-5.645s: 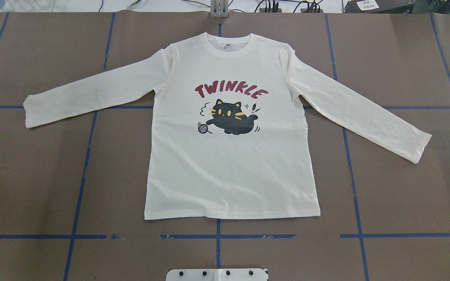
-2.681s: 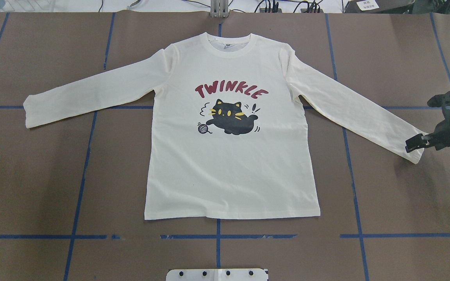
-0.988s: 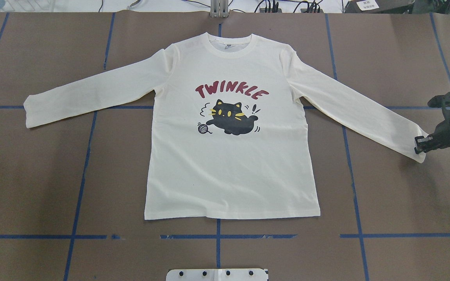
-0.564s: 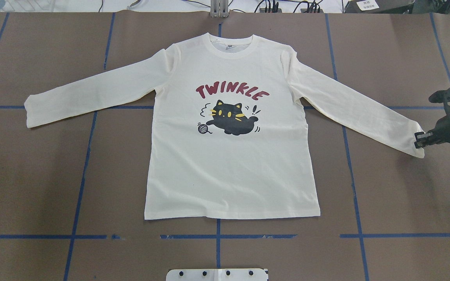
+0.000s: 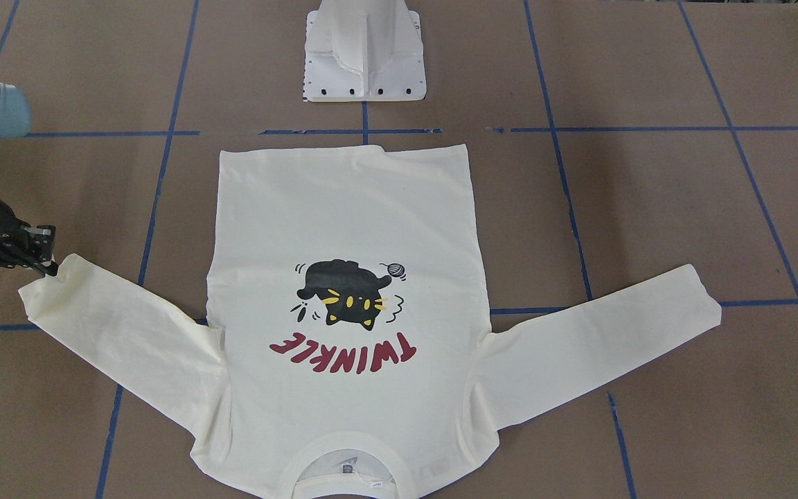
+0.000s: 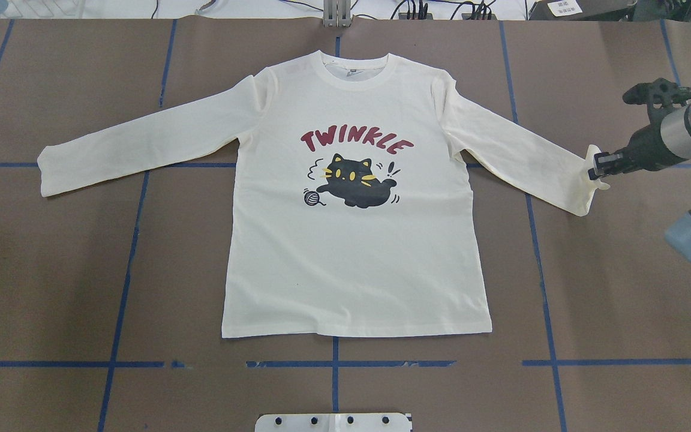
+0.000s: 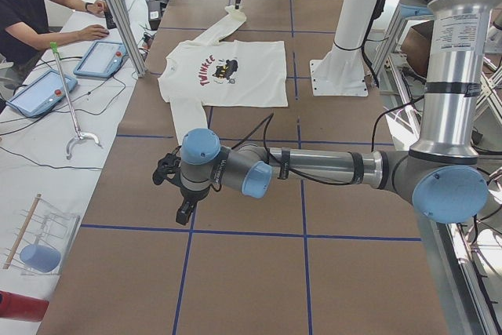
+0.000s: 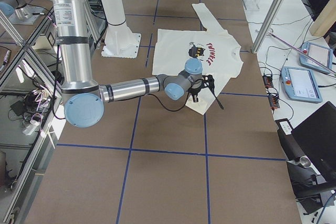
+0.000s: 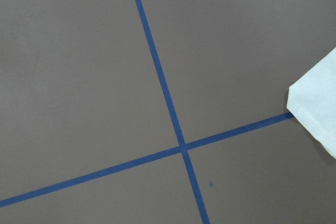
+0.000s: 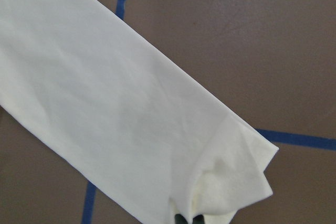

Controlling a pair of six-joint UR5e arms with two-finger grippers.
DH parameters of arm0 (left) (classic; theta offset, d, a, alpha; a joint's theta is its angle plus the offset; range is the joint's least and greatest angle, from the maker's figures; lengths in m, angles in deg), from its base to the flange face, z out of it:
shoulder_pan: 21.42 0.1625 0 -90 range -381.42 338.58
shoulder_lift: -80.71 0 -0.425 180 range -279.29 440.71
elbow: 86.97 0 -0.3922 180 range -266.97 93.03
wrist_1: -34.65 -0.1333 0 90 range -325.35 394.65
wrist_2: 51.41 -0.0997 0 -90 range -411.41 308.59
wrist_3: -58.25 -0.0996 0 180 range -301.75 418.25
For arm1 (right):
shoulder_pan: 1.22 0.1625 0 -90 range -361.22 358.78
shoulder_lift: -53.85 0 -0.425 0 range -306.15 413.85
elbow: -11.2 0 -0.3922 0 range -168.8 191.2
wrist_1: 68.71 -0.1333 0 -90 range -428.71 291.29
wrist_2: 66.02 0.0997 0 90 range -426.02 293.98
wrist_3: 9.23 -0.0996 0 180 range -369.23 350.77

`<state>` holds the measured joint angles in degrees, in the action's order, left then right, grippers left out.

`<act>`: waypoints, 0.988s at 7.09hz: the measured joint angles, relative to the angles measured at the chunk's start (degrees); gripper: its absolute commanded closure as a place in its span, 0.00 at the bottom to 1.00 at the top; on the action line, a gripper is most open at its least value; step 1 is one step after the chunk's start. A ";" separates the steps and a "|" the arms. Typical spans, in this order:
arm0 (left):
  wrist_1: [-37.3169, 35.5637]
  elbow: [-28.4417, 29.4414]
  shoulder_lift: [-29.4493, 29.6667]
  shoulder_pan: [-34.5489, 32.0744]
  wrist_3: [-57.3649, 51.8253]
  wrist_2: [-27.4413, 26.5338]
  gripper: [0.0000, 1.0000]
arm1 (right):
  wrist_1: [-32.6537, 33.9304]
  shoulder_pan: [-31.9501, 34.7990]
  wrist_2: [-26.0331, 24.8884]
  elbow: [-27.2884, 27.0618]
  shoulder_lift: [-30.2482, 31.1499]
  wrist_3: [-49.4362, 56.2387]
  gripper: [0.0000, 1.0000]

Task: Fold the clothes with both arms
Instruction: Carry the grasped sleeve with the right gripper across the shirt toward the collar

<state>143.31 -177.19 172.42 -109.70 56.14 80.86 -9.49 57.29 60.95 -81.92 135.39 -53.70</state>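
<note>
The cream-white T-shirt (image 6: 351,270) lies flat, print up, with its collar toward the table's far edge and both sleeves spread. My right gripper (image 6: 596,168) is shut on the cuff of the right sleeve (image 6: 561,174) and holds it lifted and crumpled. In the right wrist view its fingertips (image 10: 186,217) pinch the bunched cuff (image 10: 231,182). The front-facing view shows that gripper (image 5: 42,258) at the sleeve end (image 5: 59,291). My left gripper (image 7: 186,211) hangs over bare table, short of the left sleeve (image 6: 141,144); I cannot tell whether it is open. The left cuff corner (image 9: 317,111) shows in the left wrist view.
The white pedestal base (image 5: 364,62) stands at the robot's edge of the table, beyond the shirt's hem. Blue tape lines (image 6: 129,252) cross the brown table cover. A person (image 7: 31,13) sits at a side bench with control tablets (image 7: 100,58).
My right arm came in from the right and its gripper shut on the right cuff. It has since lifted the cuff and carried it inward and toward the far edge.
</note>
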 measured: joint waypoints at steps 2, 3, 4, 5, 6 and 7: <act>-0.17 0.11 0.60 0.01 0.14 0.00 0.00 | 5.95 -0.84 0.39 4.00 -13.03 -4.49 1.00; -0.29 0.19 0.84 0.03 0.17 0.00 0.00 | 8.00 -1.77 0.21 8.19 -20.24 -5.19 1.00; -0.39 0.29 1.12 0.03 0.18 0.00 0.00 | 9.16 -2.52 0.05 12.86 -27.17 -5.41 1.00; -0.42 0.43 1.39 0.04 0.18 -0.02 0.00 | 11.16 -3.34 -0.06 17.42 -34.47 -5.31 1.00; -0.41 0.54 1.54 0.04 0.18 -0.05 0.00 | 15.27 -4.81 -0.66 21.11 -42.08 -5.09 1.00; -0.40 0.61 1.57 0.04 0.18 -0.06 0.00 | 20.15 -7.71 -2.75 24.36 -50.14 -5.26 1.00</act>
<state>142.91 -176.58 173.99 -109.67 56.32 80.80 10.66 49.58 58.20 -57.56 85.25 -58.96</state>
